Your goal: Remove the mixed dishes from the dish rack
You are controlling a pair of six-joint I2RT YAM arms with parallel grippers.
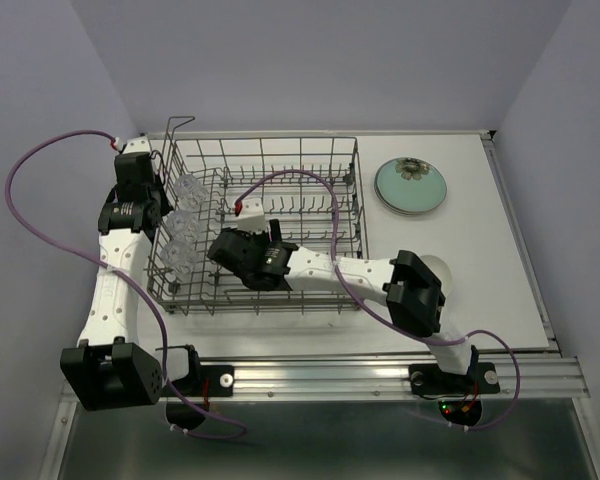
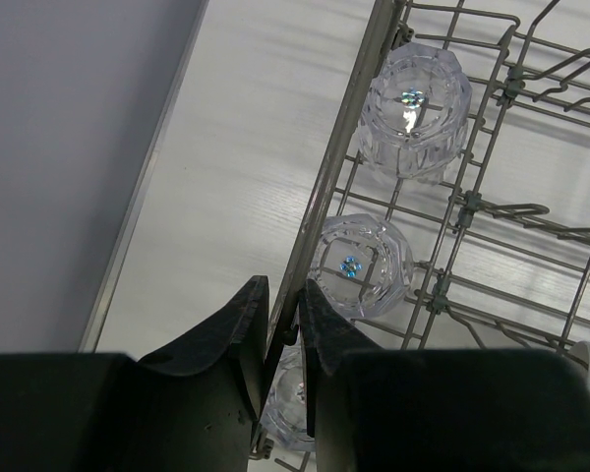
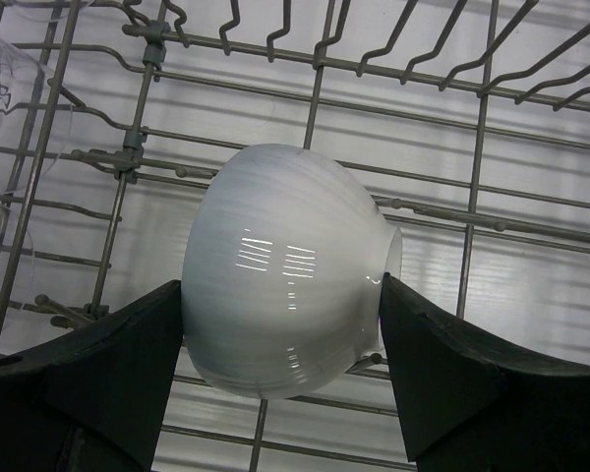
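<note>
The large grey wire dish rack point(image 1: 250, 300) is gripped at its nine-o'clock rim by the left gripper point(image 2: 282, 292). One pale green round plate point(image 1: 411, 185) is already set out at two o'clock. Inside the rack, a white rounded bowl point(image 3: 285, 251) is clasped by the right gripper point(image 3: 280, 290). Three small clear textured glasses point(image 2: 359, 265) are left.

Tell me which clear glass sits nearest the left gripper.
The lowest glass in the left wrist view, partly hidden behind the left gripper. The middle glass and top glass sit farther along the dish rack rim.

Glossy white bowl point(image 3: 285, 295), grey metal wire rack point(image 2: 339, 157), clear textured glasses point(image 2: 413, 98)
</note>
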